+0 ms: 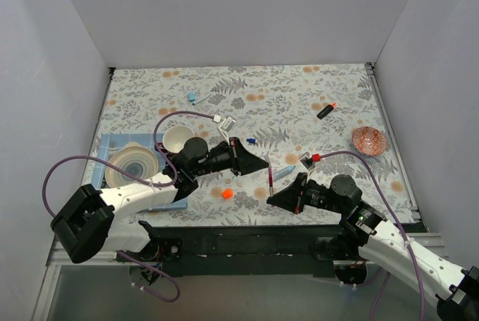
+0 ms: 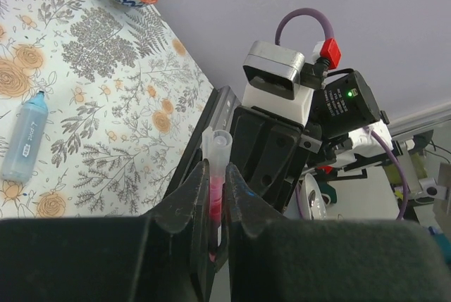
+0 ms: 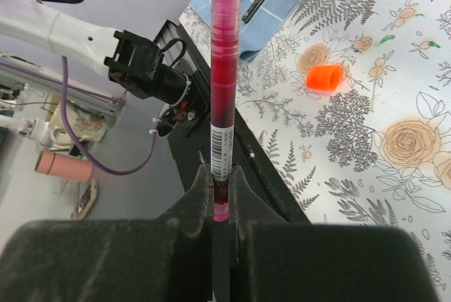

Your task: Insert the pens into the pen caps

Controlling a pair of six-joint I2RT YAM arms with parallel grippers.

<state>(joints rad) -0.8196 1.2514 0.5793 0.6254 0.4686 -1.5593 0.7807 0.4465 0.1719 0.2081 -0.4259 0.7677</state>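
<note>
Both arms meet over the near middle of the table [image 1: 299,89], a pink pen [image 3: 224,70] strung between them. The right gripper [image 3: 220,181] is clamped tight on the pen's lower end, jaws pinched in with the barrel rising straight out from between them. The left gripper [image 2: 217,177] has the other end, its fingers nearly together with the pink barrel squeezed between them and a clear tip poking out above.

Down on the floral cloth, the blue pen [image 1: 283,173] lies just beside the two grippers, on its side. The orange cap [image 3: 324,75] sits alone on the cloth, near the grippers on the left arm's side, apart from every pen. The blue cap [image 1: 251,141] lies just beyond the left gripper. The black pen [image 1: 325,110] with its orange end rests well off toward the far right, near a patterned bowl [image 1: 370,139].

On the left, a plate [image 1: 133,165] and a cup [image 1: 178,138] sit side by side.
</note>
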